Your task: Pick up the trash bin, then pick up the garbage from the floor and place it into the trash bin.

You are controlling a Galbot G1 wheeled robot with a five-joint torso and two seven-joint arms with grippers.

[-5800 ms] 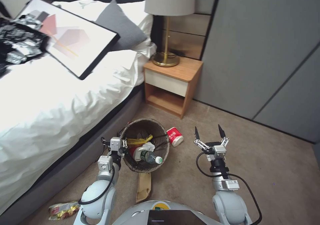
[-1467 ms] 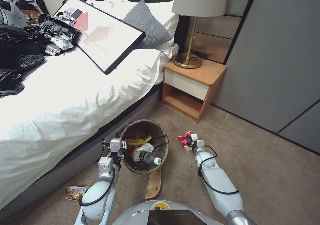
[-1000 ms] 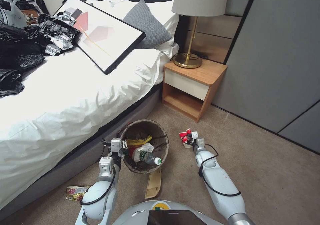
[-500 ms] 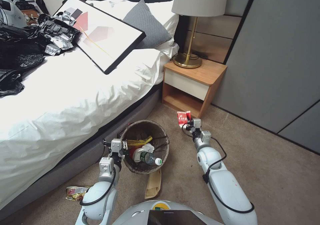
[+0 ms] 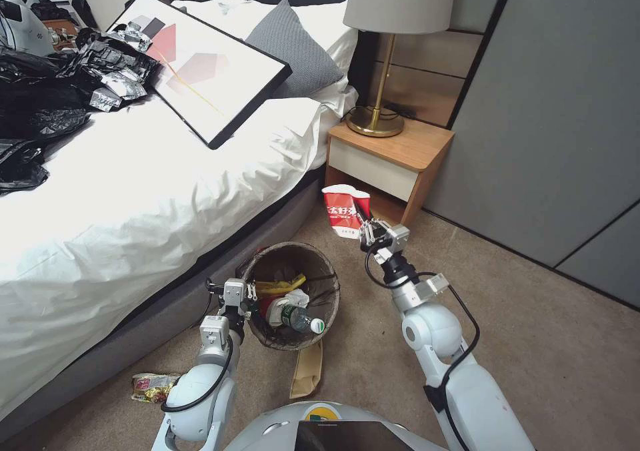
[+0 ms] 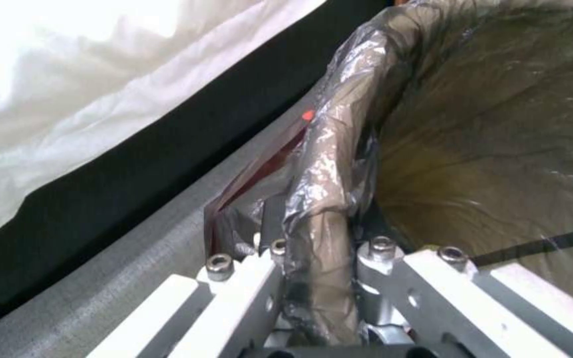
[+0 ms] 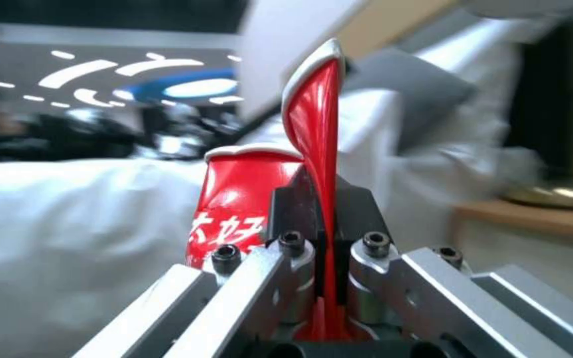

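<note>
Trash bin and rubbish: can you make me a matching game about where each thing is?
Things:
1. red-and-white paper cup
2. clear bottle with green label
3. flat brown paper bag
4. yellow and red snack wrapper

Places:
A. on the carpet by the bed, beside the left arm
B. pinched in the right gripper, off the floor
C. inside the round trash bin with clear liner, whose rim the left gripper clamps
D. on the carpet beside the bin, nearer the robot

Pairs: 1-B, 2-C, 3-D, 4-A

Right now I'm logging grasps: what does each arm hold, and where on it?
Right end effector: crushed red-and-white paper cup, pinched by its flattened wall. Left end effector: trash bin, clamped on its bag-covered rim.
</note>
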